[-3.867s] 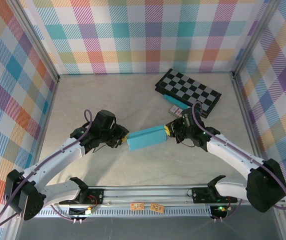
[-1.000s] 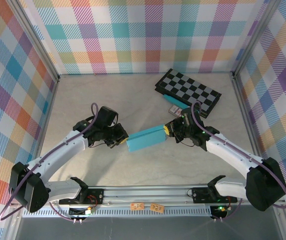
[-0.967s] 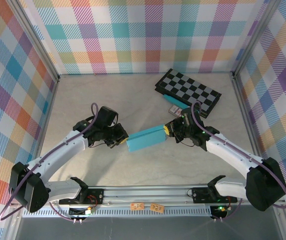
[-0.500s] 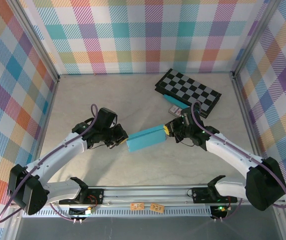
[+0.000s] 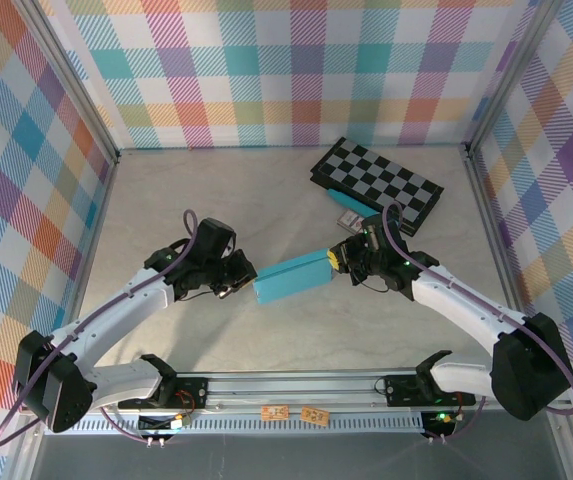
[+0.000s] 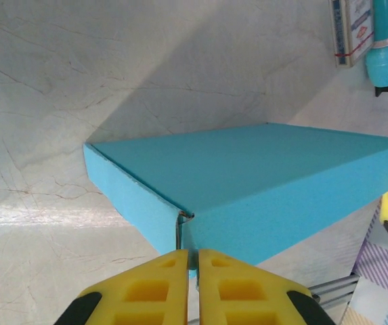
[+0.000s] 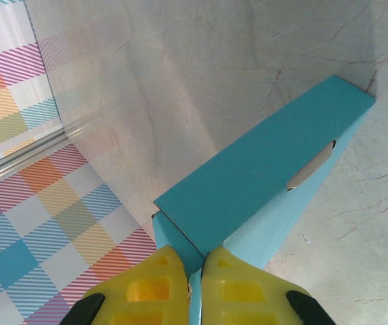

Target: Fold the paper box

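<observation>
Top view: the teal-blue cardboard paper box (image 5: 293, 277) lay closed at mid-table between 2 arms. Left wrist: the left gripper (image 6: 192, 261) pinched its corner seam; print on a white label (image 6: 351, 30) was too small to read. Right wrist: the right gripper (image 7: 195, 261) clamped the end wall. Folding looked nearly done, and the next move likely called for a gentle release.

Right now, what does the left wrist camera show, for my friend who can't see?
A teal paper box spans the middle, its near corner pinched by the yellow left claw. A teal tube lies top right on the pale table.
</observation>
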### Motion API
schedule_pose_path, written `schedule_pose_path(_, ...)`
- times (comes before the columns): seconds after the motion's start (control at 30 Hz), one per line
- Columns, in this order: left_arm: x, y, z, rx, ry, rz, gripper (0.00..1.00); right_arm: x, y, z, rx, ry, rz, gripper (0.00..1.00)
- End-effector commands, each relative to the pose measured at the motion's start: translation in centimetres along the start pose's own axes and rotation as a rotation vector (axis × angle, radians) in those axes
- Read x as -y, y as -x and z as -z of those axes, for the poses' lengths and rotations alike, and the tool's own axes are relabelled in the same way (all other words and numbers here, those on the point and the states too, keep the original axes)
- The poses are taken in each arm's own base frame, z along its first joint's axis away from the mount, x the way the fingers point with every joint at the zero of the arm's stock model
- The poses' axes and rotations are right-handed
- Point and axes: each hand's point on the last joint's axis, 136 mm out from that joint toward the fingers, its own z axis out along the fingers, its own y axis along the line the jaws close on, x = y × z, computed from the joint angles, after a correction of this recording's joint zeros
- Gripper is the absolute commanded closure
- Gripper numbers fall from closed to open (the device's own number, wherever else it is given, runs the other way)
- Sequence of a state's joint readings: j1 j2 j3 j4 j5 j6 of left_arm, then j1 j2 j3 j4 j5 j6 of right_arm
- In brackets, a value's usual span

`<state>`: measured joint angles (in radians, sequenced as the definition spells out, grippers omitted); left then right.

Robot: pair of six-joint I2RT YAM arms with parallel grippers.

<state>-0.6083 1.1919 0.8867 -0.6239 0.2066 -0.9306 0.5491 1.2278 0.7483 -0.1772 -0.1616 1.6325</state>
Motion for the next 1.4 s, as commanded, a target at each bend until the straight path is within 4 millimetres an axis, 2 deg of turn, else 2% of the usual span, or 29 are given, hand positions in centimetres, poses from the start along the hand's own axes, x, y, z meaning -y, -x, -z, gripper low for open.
schedule_pose_path(0.0,-13.3,-5.1,0.0,-0.18,0.54,0.03,0.9,8.7,1.1,-0.5,0.044,-0.318,-0.066,0.91)
schedule_pose_path(0.23,-12.8,-4.4,0.4,-0.156,0.542,0.005,0.88,8.8,1.1,-0.5,0.047,-0.323,-0.063,0.91)
schedule_pose_path(0.47,-13.5,-5.1,-0.5,-0.182,0.55,0.01,0.86,9.5,1.0,-0.2,0.042,-0.355,-0.061,0.9)
schedule_pose_path(0.7,-14.3,-5.6,-0.8,-0.186,0.578,-0.004,0.85,12.8,1.0,0.4,0.03,-0.497,-0.068,0.89)
schedule_pose_path(0.9,-14.1,-5.5,-1.0,-0.183,0.57,-0.003,0.85,14.7,1.0,0.2,0.017,-0.594,-0.063,0.89)
schedule_pose_path(1.03,-13.9,-5.4,-1.0,-0.181,0.567,-0.004,0.85,16.3,1.0,1.4,0.027,-0.702,-0.09,0.89)
schedule_pose_path(1.13,-13.9,-5.4,-1.0,-0.18,0.567,-0.004,0.85,16.9,1.3,2.3,0.049,-0.735,-0.083,0.87)
schedule_pose_path(1.27,-13.7,-5.5,-1.0,-0.181,0.561,0.0,0.85,17.3,1.2,2.1,0.015,-0.754,-0.079,0.81)
schedule_pose_path(1.37,-13.7,-5.5,-1.0,-0.182,0.56,0.001,0.85,17.6,1.2,1.9,0.002,-0.771,-0.073,0.81)
